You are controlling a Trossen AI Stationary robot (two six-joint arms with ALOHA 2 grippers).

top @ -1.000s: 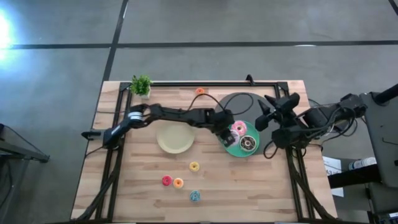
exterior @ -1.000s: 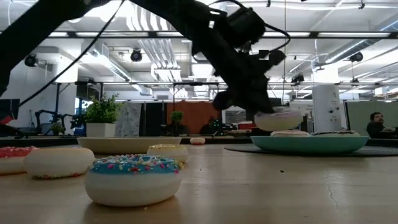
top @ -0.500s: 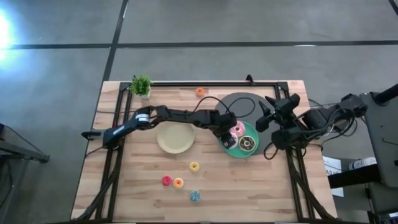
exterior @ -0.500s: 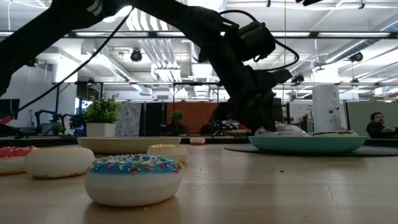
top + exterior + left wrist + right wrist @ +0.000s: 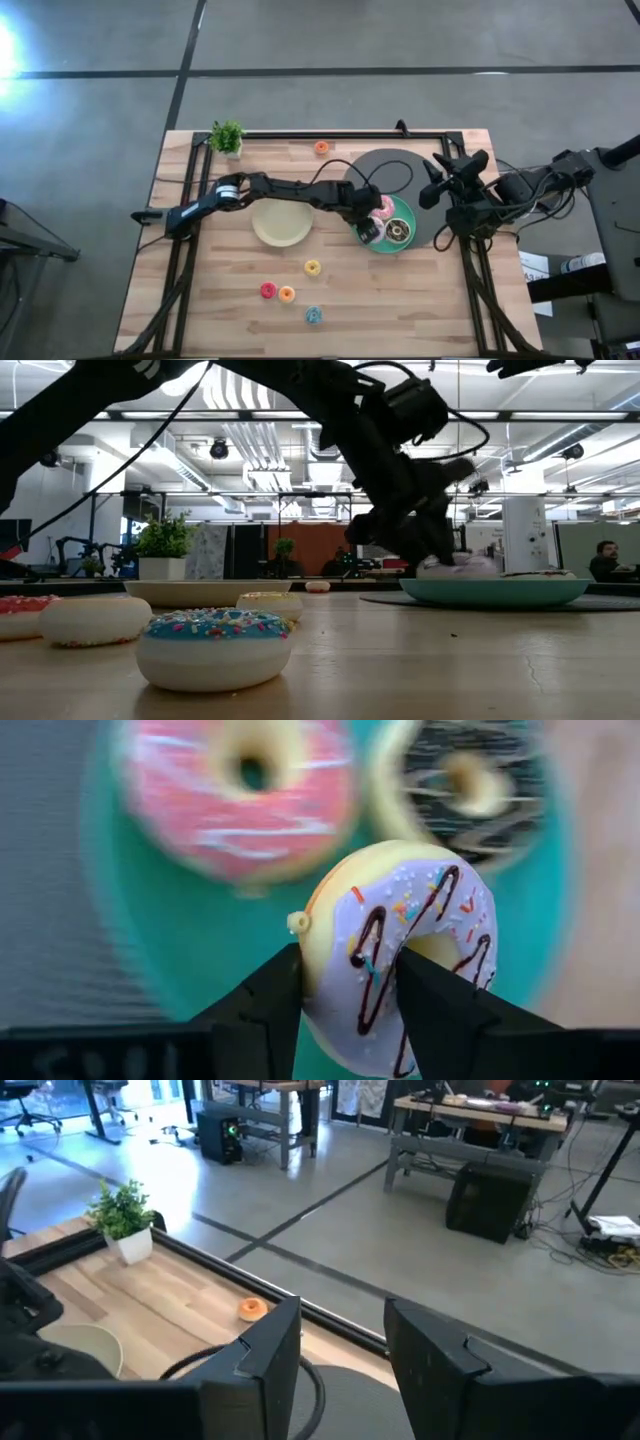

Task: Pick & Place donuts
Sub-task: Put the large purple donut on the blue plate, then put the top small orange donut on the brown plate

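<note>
Two arms are ours in the high view. Our left gripper (image 5: 366, 222) reaches across the table (image 5: 420, 310) to the near-left rim of the teal plate (image 5: 409, 244), where the pink donut (image 5: 383, 208) and the chocolate donut (image 5: 400, 230) lie. Our right gripper (image 5: 450, 165) waits raised past the plate's right side. A cream plate (image 5: 280, 222) sits left of the teal one; the yellow mini donut (image 5: 312, 267), red mini donut (image 5: 267, 290), orange-yellow mini donut (image 5: 287, 294) and blue mini donut (image 5: 313, 315) lie on the wood nearer the front. Another orange mini donut (image 5: 321, 147) rests by the far edge, with a small potted plant (image 5: 227, 137) at the far-left corner.

From the low view, our left gripper is down at the teal plate's left end, with the white-lilac donut (image 5: 457, 567) resting on the plate beside it.

In the left wrist view, our fingers (image 5: 262, 1005) are letting go of the white-lilac donut on the teal plate.

In the right wrist view, our right fingers (image 5: 262, 1355) stand apart, gripping nothing.
</note>
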